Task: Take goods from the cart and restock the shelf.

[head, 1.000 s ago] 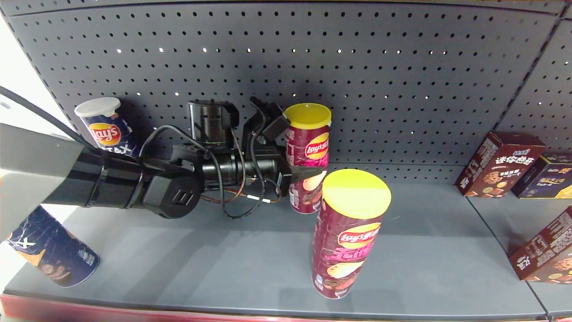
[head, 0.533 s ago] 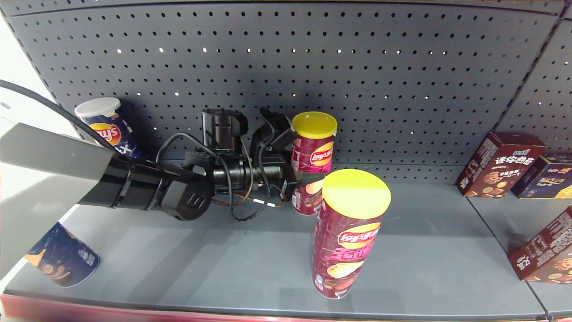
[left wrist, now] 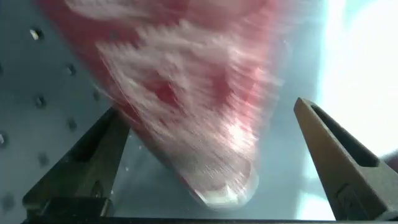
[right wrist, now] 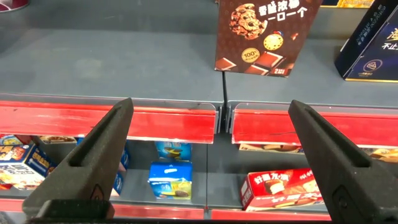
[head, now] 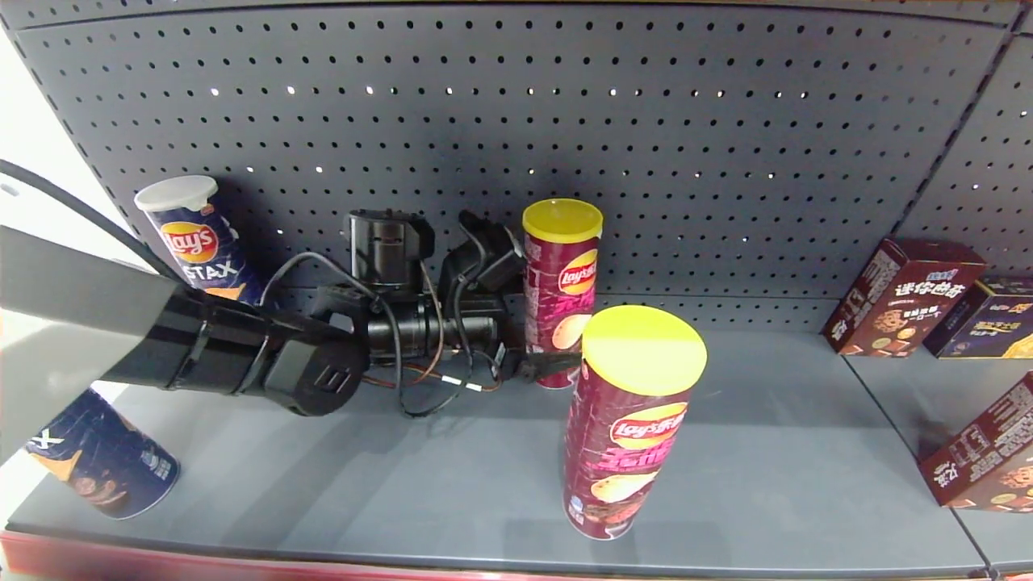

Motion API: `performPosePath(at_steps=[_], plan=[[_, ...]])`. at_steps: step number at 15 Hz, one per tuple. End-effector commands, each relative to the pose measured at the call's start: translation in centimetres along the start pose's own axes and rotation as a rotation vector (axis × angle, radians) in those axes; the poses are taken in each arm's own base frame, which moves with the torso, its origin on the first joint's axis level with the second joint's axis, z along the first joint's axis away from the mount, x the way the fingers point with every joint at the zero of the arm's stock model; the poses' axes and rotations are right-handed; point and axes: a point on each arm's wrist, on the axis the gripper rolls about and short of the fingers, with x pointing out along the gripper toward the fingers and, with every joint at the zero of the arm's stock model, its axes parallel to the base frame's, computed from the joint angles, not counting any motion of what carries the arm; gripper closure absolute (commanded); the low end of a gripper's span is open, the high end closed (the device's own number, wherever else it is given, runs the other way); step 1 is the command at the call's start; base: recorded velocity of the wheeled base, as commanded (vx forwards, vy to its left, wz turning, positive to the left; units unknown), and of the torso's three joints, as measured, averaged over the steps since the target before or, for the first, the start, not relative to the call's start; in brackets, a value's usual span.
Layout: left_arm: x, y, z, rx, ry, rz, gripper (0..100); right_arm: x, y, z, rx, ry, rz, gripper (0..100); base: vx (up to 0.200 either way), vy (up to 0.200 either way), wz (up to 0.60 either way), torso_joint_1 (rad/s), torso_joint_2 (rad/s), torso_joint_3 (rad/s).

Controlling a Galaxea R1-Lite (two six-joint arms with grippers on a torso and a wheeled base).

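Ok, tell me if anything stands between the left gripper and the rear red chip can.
Nothing visible does. The left gripper is open, its fingers either side of the rear red chip can, low down. The front red can stands nearer the front edge of the shelf, not between them.

blue can [head: 192, 234] with white lid: shelf [head: 452, 476] back-left corner, tilted | second blue can [head: 105, 460]: front-left corner, tilted | brown boxes [head: 902, 297]: right edge, leaning | dark blue box [head: 989, 319]: beside them at back
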Motion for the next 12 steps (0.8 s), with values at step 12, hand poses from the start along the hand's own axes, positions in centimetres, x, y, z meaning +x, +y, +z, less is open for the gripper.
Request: performPosePath(at_steps=[12], plan=[[-4.8,-0.2,0.0,0.031,0.010,0.235,0,0.0,0.0,0.0,0.000,0.000,0.000,0,0.000,0.000,0.00,0.000,0.00,0.000]])
